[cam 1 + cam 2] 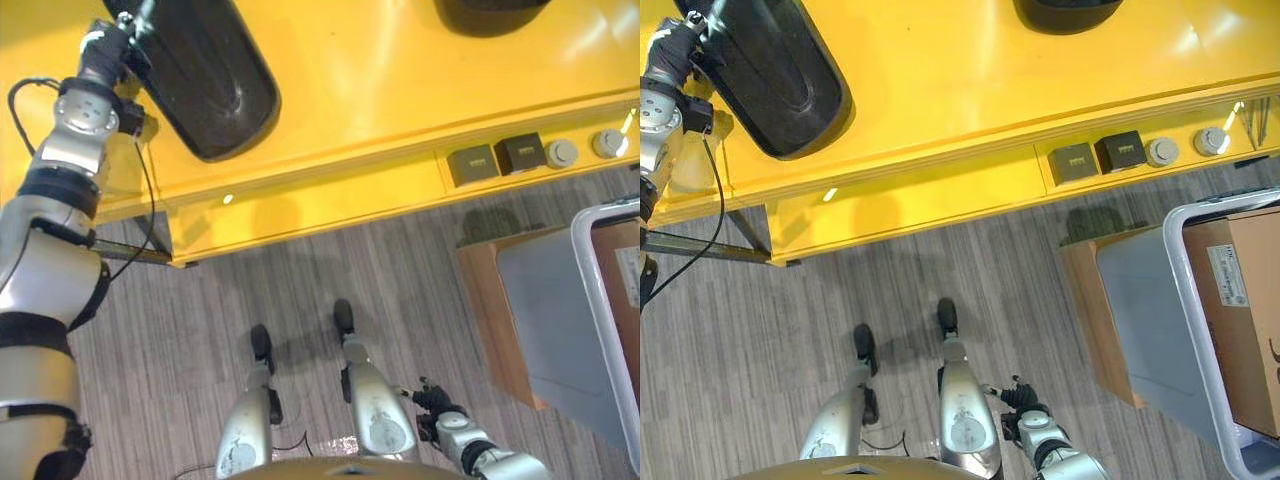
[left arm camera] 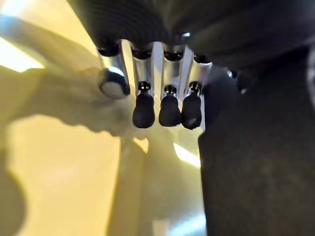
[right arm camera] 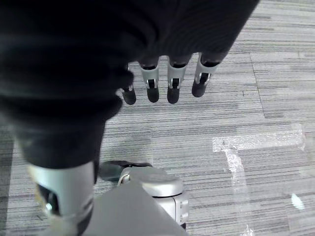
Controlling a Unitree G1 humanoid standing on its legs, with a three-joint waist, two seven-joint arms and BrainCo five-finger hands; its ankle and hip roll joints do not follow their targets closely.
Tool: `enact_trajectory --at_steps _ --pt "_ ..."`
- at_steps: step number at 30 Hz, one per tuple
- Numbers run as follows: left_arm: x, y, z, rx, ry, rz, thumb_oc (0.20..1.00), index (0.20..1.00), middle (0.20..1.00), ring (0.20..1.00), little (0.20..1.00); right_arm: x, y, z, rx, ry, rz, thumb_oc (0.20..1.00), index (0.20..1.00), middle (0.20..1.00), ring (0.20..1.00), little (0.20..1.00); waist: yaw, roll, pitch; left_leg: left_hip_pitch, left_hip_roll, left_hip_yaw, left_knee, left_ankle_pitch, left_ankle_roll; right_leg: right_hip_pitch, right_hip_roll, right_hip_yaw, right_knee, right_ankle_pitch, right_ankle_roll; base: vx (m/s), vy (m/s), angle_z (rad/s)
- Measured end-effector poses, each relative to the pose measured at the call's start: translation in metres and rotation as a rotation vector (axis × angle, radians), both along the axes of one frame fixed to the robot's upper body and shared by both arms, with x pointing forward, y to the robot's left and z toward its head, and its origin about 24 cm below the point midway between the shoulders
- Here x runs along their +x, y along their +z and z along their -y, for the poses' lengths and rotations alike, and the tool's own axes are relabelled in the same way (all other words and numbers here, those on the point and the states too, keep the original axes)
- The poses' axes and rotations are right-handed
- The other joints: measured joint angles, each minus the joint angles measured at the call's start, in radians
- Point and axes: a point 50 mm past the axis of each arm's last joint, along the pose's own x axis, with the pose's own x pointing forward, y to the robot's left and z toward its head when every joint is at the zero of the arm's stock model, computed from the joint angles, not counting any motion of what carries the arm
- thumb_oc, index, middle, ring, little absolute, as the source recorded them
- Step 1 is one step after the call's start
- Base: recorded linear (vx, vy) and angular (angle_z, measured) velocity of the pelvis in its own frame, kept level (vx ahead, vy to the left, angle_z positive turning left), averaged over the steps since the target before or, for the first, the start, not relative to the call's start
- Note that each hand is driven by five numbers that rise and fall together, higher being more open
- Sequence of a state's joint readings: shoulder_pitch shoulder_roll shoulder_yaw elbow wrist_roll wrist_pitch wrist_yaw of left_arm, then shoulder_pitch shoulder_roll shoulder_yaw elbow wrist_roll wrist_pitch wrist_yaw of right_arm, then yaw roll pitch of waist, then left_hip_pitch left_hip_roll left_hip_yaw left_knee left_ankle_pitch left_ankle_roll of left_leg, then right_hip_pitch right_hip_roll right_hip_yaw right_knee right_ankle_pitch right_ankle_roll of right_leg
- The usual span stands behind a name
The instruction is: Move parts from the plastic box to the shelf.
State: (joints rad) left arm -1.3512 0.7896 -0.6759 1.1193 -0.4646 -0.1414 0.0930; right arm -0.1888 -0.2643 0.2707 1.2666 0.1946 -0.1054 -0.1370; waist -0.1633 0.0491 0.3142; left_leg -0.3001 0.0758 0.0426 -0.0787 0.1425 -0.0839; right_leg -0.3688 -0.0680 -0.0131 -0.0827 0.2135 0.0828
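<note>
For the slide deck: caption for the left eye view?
Left hand at the black part on the yellow shelf.

Bright overhead light; glare streaks on the yellow shelf (image 1: 400, 90) top, esp. toward its far right corner. My left hand (image 2: 162, 105) close-up is soft, out of focus, w/ blurred shadow on the shelf. Floor (image 3: 275, 113) evenly lit, fairly sharp.

Two silver-grey arms with dark bands at the joints, left hand (image 2: 162, 93) with silver fingers ending in rounded dark tips, right hand (image 3: 167, 81) the same, dark ribbed cover over each wrist and hand back
</note>
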Motion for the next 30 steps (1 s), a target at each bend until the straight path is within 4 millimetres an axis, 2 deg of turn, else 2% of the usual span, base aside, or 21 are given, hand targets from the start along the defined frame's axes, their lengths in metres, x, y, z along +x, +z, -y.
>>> enact_trajectory --at_steps 7,8,11,16,21,30 --pt "-0.002 0.008 -0.002 0.141 0.026 -0.01 0.2 0.2 0.2 0.2 0.2 0.005 0.002 -0.001 0.009 0.001 0.016 1.0 1.0 1.0 1.0 1.0 0.006 -0.001 0.001 -0.02 0.0 -0.007 0.0 0.002 -0.002 -0.017 0.001 -0.001 0.0 0.0 0.0 0.0 -0.001 0.01" --pt "-0.004 0.01 -0.004 0.238 0.048 -0.027 0.2 0.2 0.2 0.2 0.2 0.006 0.002 -0.002 0.013 0.0 0.026 1.0 1.0 1.0 1.0 1.0 0.004 -0.001 0.001 -0.024 0.0 -0.007 0.0 0.002 -0.002 -0.021 0.001 -0.001 0.0 0.0 -0.001 0.0 0.0 0.0" --pt "-0.006 0.016 -0.007 0.344 0.081 -0.031 0.2 0.2 0.2 0.2 0.2 0.007 0.003 -0.003 0.013 0.017 0.033 1.0 1.0 1.0 1.0 1.0 0.004 -0.001 0.001 -0.036 0.0 -0.007 0.0 0.003 -0.003 -0.033 0.001 -0.001 0.0 0.001 -0.001 0.0 0.0 0.0" --pt "-0.009 0.026 -0.011 0.41 0.115 -0.02 0.2 0.2 0.2 0.2 0.2 0.007 0.003 -0.004 0.033 0.009 0.036 1.0 1.0 1.0 1.0 1.0 0.004 -0.001 0.003 -0.048 0.001 -0.004 0.0 0.004 -0.003 -0.047 0.002 -0.001 0.0 0.002 -0.001 0.0 0.0 0.0" --pt "-0.009 0.028 -0.009 0.428 0.117 -0.019 0.2 0.2 0.2 0.2 0.2 0.007 0.003 -0.004 0.037 0.009 0.037 1.0 1.0 1.0 1.0 1.0 0.004 -0.001 0.003 -0.05 0.001 -0.004 0.0 0.004 -0.003 -0.049 0.001 -0.001 0.0 0.002 -0.001 0.0 0.0 0.0" --pt "-0.008 0.032 0.005 0.687 0.118 -0.019 0.2 0.2 0.2 0.2 0.2 0.008 0.003 -0.004 0.048 -0.001 0.057 1.0 1.0 1.0 1.0 1.0 0.007 -0.001 0.003 -0.052 0.001 0.0 0.0 0.004 -0.003 -0.053 0.002 0.003 0.0 0.002 -0.001 0.0 0.0 0.0"
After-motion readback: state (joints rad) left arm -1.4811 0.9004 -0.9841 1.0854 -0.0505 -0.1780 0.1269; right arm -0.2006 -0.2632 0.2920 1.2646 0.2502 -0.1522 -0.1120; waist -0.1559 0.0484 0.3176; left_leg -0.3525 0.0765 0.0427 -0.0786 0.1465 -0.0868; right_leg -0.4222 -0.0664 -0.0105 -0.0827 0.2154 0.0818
